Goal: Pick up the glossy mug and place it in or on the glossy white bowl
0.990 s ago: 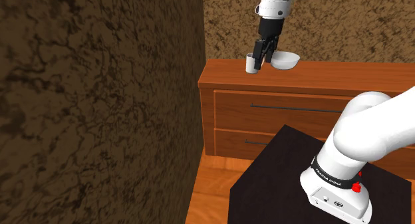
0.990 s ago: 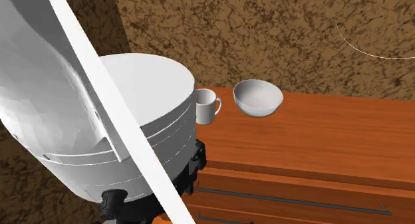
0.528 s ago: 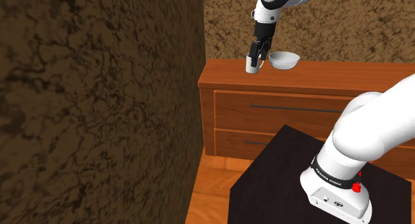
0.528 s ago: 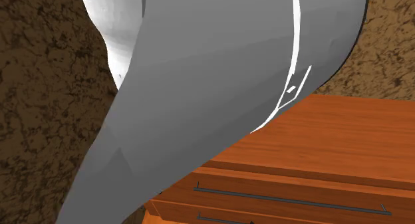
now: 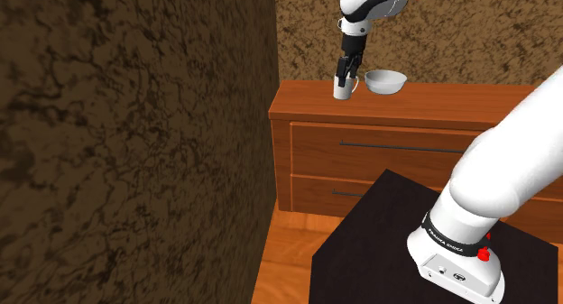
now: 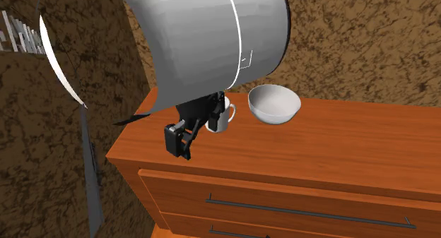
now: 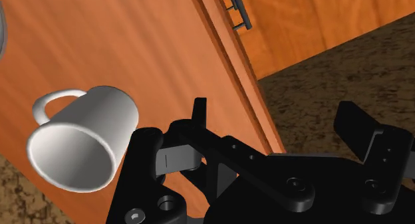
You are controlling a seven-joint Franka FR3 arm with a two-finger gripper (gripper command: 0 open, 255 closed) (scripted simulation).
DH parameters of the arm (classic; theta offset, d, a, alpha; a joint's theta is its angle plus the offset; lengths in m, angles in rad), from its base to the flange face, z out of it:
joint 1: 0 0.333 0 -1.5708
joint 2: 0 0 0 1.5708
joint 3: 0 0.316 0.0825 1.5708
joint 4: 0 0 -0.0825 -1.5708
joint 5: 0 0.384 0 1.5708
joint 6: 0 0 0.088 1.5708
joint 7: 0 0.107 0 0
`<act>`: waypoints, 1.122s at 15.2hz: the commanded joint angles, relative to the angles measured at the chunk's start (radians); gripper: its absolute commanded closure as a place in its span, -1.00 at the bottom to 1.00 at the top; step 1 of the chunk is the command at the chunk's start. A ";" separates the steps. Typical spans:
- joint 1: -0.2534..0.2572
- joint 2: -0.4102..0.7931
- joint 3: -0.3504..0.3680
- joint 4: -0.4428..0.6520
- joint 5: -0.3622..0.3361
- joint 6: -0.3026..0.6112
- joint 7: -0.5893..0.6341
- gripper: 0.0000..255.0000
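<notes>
Mug (image 6: 222,116) stands upright on the worktop (image 6: 339,141), just beside the white bowl (image 6: 273,104), handle turned toward the bowl. Our end effector (image 5: 345,77) hangs low on the mug's far side from the bowl, fingers (image 7: 359,126) apart, holding nothing. We think it must slide nearer the bowl, so the mug sits between its fingers.

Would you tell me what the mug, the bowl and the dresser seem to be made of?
The mug is smooth white with soft shading, perhaps glazed ceramic; the bowl looks the same. The dresser is reddish-brown wood, with streaky grain.
</notes>
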 commanded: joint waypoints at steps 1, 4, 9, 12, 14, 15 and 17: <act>-0.005 0.076 -0.026 0.057 0.013 0.024 -0.044 -1.00; -0.016 0.183 -0.056 0.145 0.042 0.048 -0.107 -1.00; -0.051 0.371 -0.090 0.320 0.110 0.064 -0.212 -1.00; -0.077 0.460 -0.096 0.414 0.145 0.061 -0.256 -1.00; -0.079 0.469 -0.094 0.398 0.150 0.084 -0.259 -1.00; -0.079 0.474 -0.094 0.391 0.152 0.096 -0.261 -1.00; -0.081 0.484 -0.093 0.377 0.157 0.120 -0.264 -1.00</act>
